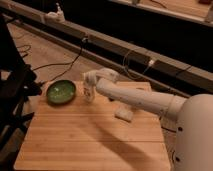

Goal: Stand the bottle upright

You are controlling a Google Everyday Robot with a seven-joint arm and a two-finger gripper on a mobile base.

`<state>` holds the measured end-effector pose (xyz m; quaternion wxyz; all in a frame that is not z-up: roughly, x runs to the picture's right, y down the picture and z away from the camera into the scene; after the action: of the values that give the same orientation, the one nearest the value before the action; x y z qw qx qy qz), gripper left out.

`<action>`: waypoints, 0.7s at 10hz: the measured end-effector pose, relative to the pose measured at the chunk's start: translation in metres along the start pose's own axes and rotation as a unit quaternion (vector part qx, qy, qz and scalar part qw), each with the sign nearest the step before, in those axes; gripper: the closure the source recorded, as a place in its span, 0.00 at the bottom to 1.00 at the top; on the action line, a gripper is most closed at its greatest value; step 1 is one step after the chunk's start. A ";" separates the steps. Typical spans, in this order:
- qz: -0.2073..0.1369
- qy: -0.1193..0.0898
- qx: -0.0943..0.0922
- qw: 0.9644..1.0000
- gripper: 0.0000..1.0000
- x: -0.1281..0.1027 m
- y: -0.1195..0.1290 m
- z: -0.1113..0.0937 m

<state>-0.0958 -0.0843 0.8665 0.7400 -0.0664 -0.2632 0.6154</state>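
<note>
- Bottle (pixel 89 95) (small, whitish) stands roughly upright on the table (pixel 90 145), near the far edge and toward the left side.
- Gripper (pixel 90 80) sits directly over the bottle's top and looks to be touching it. Whether it clamps the bottle or has let go is impossible to make out.
- Arm (pixel 135 99) (thick, white) comes in from the lower right. It slants up and left across the table's far right part to the gripper.
- Bowl (pixel 61 92) (green, round) rests near the far left corner, just left of the bottle, with a narrow gap between them.
- Block (pixel 124 114) (flat, pale) lies on the table right of the bottle, just below the arm in the view and well apart from the bowl.
- Table is light wood in planks, and a soft shadow of the arm falls across its middle.
- Cables (pixel 65 62) (dark) trail over the floor beyond the table.
- Frame (pixel 12 95) (black, what it belongs to is unclear) stands at the left edge of the table.
</note>
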 end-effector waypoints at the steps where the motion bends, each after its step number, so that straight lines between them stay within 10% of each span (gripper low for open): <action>1: 0.003 0.006 0.002 1.000 0.20 0.005 -0.001 0.001; 7: 0.001 0.003 0.001 1.000 0.20 0.003 -0.001 0.001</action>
<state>-0.0947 -0.0815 0.8686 0.7400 -0.0678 -0.2606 0.6163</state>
